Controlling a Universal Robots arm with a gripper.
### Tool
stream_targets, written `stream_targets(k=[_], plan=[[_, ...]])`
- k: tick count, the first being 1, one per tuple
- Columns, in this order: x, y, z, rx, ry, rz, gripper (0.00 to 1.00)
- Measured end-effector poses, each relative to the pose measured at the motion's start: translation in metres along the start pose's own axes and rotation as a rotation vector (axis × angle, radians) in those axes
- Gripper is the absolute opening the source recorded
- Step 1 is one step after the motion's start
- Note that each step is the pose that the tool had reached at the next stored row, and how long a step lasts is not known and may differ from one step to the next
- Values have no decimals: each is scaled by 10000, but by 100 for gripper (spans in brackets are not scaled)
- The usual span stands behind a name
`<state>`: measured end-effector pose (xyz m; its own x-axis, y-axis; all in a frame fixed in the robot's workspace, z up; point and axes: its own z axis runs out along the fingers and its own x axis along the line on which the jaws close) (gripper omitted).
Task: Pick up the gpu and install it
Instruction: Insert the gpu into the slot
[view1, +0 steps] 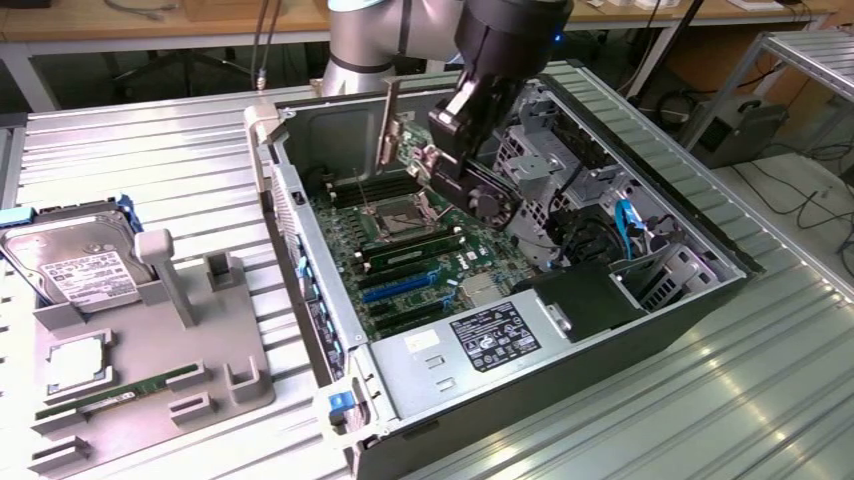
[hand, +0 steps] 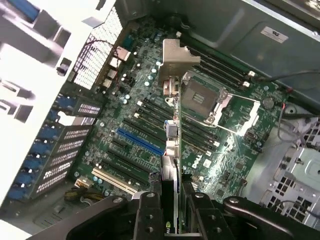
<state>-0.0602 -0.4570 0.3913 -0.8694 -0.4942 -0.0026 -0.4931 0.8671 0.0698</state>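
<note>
Flat green gpu (view1: 438, 165), black cooler, silver end bracket, hangs pinched in tool (hand: 172, 214) above open dark computer case (view1: 561, 390) on ribbed metal desk (view1: 160, 150).

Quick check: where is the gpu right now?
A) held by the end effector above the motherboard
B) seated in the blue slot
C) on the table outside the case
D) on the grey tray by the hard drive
A: the end effector grips the gpu over the motherboard, and the blue slot lies bare.

Silver-grey tubular arm (view1: 363, 40), black wrist housing (view1: 514, 45) with seemingly a blue light (view1: 555, 38), black screw-studded hand (hand: 172, 201).
</note>
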Motion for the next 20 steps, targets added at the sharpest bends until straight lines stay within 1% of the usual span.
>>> stream_targets(k=[1, 5, 9, 12, 20], plan=[[0, 0, 6, 0, 21, -304, 26], [0, -2, 24, -2, 76, -1078, 26], [0, -3, 46, -4, 141, -2019, 26], [0, -5, 65, -6, 201, -2904, 26], [0, -7, 100, -6, 311, -4563, 26]])
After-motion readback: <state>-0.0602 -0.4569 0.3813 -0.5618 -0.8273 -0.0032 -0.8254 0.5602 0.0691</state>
